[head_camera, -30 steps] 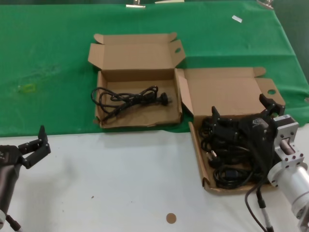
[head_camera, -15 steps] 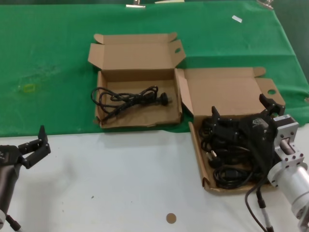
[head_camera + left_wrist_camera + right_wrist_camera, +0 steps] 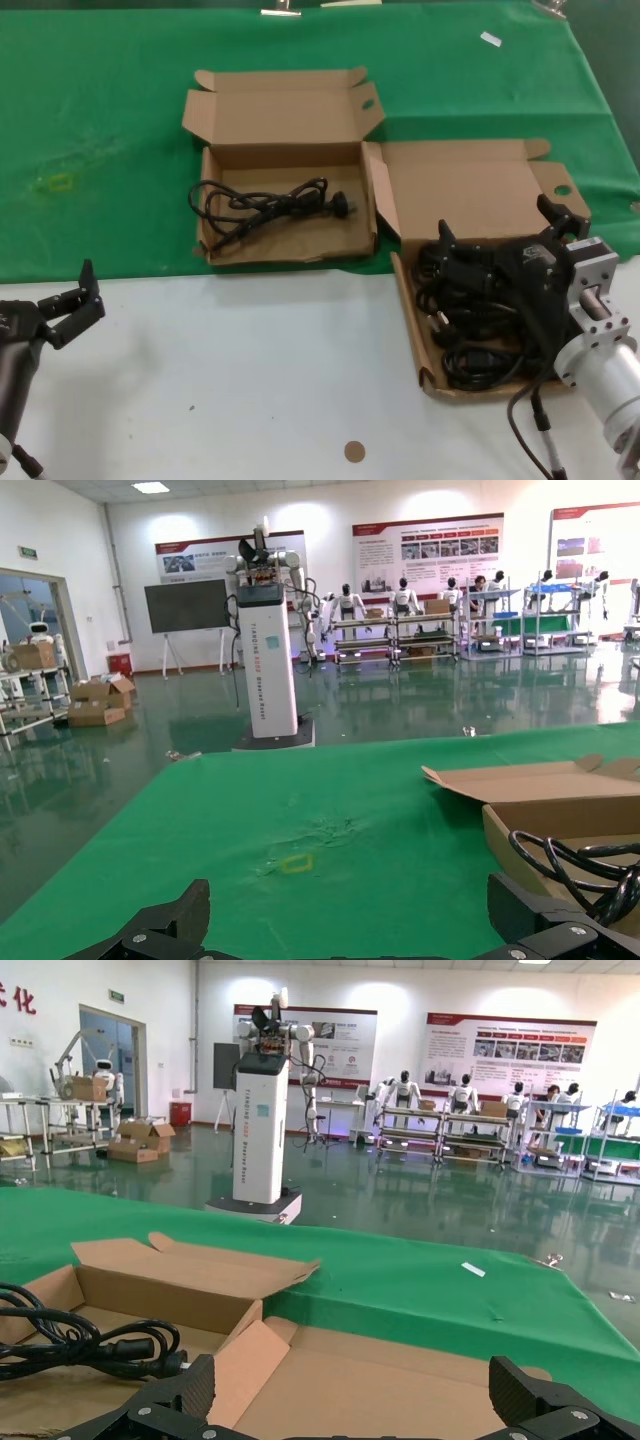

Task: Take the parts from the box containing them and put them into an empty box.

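Two shallow brown cardboard boxes sit open on the worktop, lids folded back, where a green cloth meets bare white surface. The straight-rimmed brown cardboard source box (image 3: 478, 290) lies toward the worktop's right front, packed with a heap of thin black power cords with chunky plugs (image 3: 470, 330). The right gripper (image 3: 500, 235) hangs over that heap with its black fingers spread apart and nothing between them, apparently poised to drop onto a cord; how close it is to the pile is hard to judge. The ragged-rimmed brown cardboard receiving box (image 3: 283, 170) sits just beside the source box, nearer the worktop's middle, on the green cloth. It already holds one coiled black cord (image 3: 262, 205), so the receiving box is no longer bare. The left gripper (image 3: 70, 300) waits at the left front edge, fingers released and empty. Beyond the worktop is a bright hall with a glossy green floor, a white robot pedestal (image 3: 268, 655), shelving and wall posters.
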`<move>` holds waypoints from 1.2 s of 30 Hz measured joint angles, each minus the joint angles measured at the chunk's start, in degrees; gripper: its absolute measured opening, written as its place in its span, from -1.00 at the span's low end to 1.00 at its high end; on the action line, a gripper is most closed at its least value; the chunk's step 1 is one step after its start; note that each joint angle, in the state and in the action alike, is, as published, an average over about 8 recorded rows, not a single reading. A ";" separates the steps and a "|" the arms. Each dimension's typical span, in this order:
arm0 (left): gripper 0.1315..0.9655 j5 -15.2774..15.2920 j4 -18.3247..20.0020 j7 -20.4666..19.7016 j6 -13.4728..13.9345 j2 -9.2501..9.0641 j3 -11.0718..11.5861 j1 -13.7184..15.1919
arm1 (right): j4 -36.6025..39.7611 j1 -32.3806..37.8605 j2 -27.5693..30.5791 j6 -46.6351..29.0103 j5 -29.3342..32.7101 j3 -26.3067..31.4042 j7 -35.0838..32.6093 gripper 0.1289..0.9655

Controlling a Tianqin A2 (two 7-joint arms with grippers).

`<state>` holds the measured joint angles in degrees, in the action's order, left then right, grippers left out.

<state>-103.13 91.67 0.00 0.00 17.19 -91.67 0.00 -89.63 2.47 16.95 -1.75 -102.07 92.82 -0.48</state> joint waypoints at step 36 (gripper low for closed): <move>1.00 0.00 0.00 0.00 0.00 0.00 0.00 0.00 | 0.00 0.00 0.00 0.00 0.00 0.00 0.00 1.00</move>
<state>-103.13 91.67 0.00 0.00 17.19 -91.67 0.00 -89.63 2.47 16.95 -1.75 -102.07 92.82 -0.48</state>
